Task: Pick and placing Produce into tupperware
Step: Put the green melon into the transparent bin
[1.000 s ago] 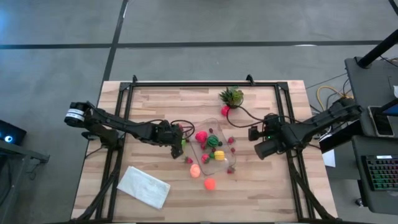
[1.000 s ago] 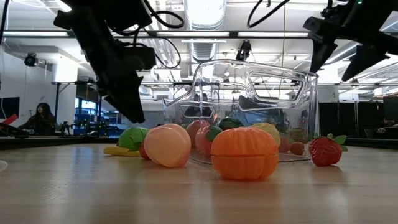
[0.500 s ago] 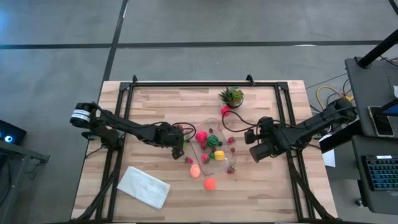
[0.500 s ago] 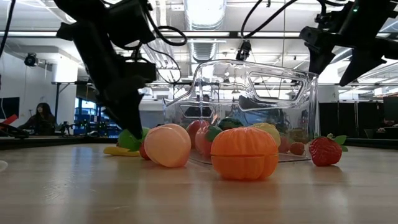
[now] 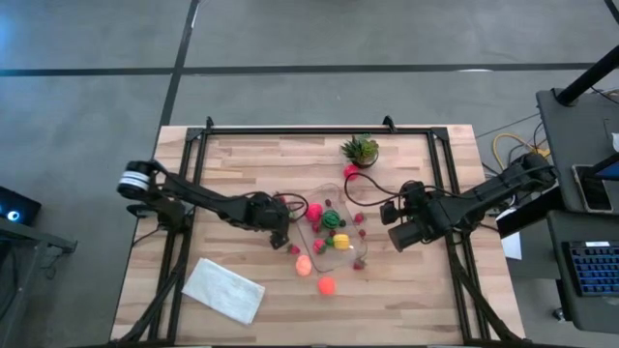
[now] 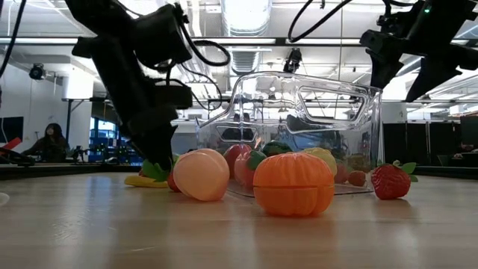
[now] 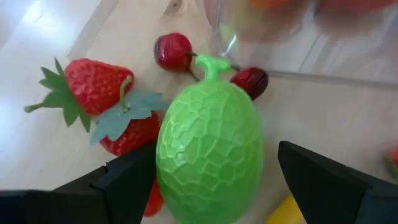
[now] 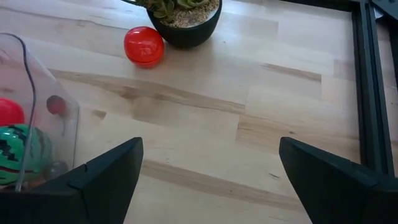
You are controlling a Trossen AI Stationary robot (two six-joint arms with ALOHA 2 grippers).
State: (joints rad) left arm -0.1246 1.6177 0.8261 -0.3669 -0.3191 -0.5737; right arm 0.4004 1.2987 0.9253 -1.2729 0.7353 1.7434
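Melon (image 7: 208, 158), centre frame between the spread left end effector (image 7: 211, 186) fingers, looks light, hard, slick: grip its widest middle.

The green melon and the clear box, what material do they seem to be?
Green melon: probably moulded plastic, its netted skin slightly glossy. Clear box: thin, glossy, see-through plastic, since the fruit inside shows through its walls.

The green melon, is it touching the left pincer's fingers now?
Apart. The left wrist view shows the green melon between the open left pincer, with wood visible between it and the far finger.
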